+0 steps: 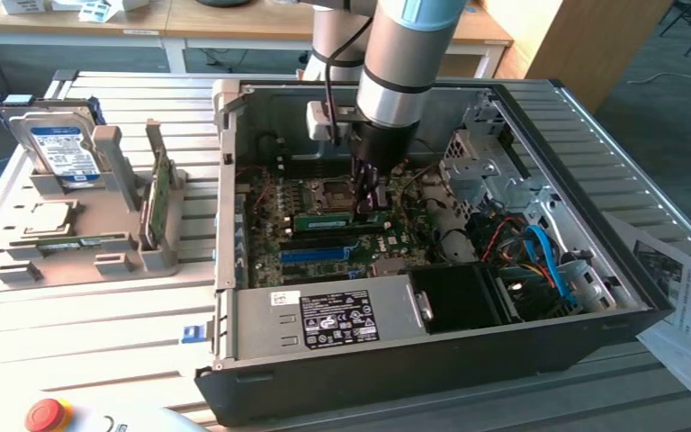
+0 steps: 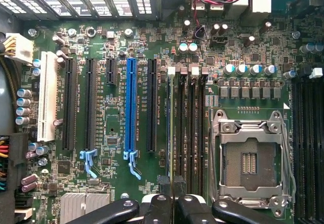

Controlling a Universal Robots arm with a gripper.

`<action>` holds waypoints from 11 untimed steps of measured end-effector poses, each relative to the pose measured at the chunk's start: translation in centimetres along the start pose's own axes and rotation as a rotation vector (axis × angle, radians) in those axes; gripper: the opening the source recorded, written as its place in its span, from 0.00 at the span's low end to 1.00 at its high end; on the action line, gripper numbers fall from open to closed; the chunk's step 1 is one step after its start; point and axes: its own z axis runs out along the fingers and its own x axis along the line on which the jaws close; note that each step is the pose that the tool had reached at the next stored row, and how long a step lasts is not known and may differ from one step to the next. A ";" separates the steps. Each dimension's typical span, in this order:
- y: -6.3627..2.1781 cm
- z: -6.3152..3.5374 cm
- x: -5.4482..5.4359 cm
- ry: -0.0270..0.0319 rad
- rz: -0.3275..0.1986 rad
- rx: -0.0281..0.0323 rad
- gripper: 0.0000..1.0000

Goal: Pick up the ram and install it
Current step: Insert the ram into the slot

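My gripper [image 1: 370,209] reaches down into the open computer case [image 1: 231,225], over the motherboard [image 1: 276,236]. It is shut on the ram [image 1: 325,219], a narrow green stick that lies level just above the board. In the wrist view the ram [image 2: 170,133] shows edge-on, running away from the closed fingertips [image 2: 163,191]. It lies along the outermost of the black memory slots [image 2: 190,128], beside the empty CPU socket [image 2: 250,158]. Whether it is seated in the slot I cannot tell.
A grey fixture [image 1: 112,243] at the exterior view's left holds a hard drive [image 1: 60,148], a broader green card [image 1: 154,202] and a CPU [image 1: 48,219]. Inside the case are the power supply [image 1: 334,315], blue cables [image 1: 543,252] and a drive cage [image 1: 484,162]. Papers [image 1: 687,306] lie right.
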 end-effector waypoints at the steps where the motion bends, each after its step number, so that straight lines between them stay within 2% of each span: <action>1: 0.00 0.00 0.0 0.0001 0.000 0.0000 0.12; 11: 0.00 0.04 0.0 -0.0004 0.005 0.0008 0.12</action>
